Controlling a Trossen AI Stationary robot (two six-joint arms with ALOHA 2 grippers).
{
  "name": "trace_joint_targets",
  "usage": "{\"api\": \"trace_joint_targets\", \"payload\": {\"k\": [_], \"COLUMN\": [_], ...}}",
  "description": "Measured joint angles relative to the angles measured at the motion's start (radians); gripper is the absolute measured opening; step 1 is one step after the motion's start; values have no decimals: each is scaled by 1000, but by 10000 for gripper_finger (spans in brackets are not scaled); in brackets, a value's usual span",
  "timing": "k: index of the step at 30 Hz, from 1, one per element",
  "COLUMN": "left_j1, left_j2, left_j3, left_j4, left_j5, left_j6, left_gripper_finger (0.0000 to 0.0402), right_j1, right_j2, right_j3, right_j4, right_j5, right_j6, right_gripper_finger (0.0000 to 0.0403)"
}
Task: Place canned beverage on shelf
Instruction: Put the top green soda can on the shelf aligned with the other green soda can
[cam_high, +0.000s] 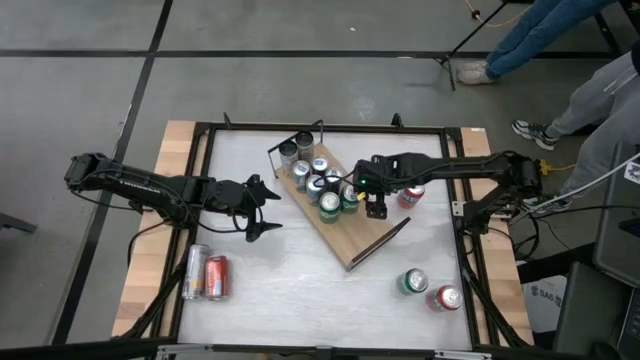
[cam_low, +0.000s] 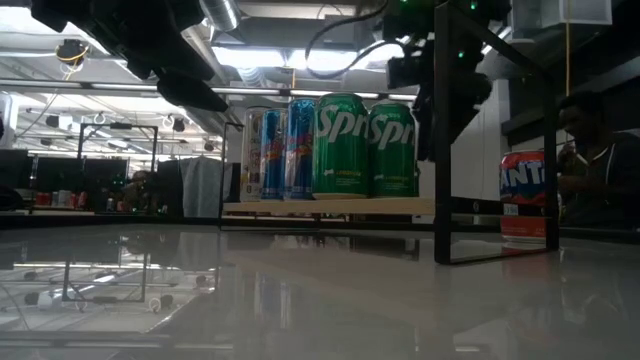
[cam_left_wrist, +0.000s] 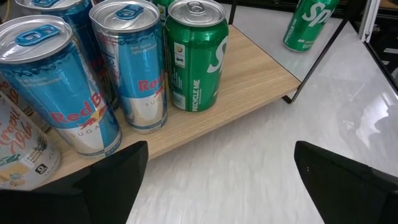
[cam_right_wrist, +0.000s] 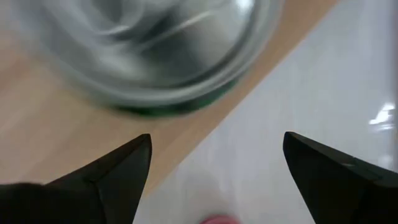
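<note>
Shelf (cam_high: 352, 235) lies diagonally on desk (cam_high: 290, 300), cans (cam_high: 328, 208) upright on it. Right gripper (cam_high: 376, 207) (jaws wide, empty) hovers above shelf; left gripper (cam_high: 268, 208) wide, empty.

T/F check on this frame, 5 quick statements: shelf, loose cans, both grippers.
1. The shelf lies at an angle on the table, with cans grouped at one end. True.
2. The right gripper is shut on a can. False: its fingers are open and empty, above the shelf next to the green Sprite cans.
3. Two cans lie on their sides near the table's left edge. True.
4. The left gripper holds a Red Bull can. False: it is open and empty over the bare table, left of the shelf.
5. All red cans are on the shelf. False: a red Fanta can stands on the table beside it.
</note>
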Motion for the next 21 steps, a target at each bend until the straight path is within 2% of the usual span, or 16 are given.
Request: {"api": "trace_joint_targets", "payload": {"k": [5, 12, 21], "left_j1": [0, 0, 0], "left_j2": [0, 0, 0], "left_j3": [0, 0, 0], "left_j4": [0, 0, 0], "left_j5": [0, 0, 0], "left_j6": [0, 0, 0], "left_gripper_finger": [394, 394, 394], "right_j1": [0, 0, 0], "right_j2": [0, 0, 0], "right_j3": [-28, -30, -30], "right_j4": [98, 167, 165], "right_j5": [84, 76, 75], "right_j6": [18, 19, 19], "right_gripper_finger": [353, 353, 353]}}
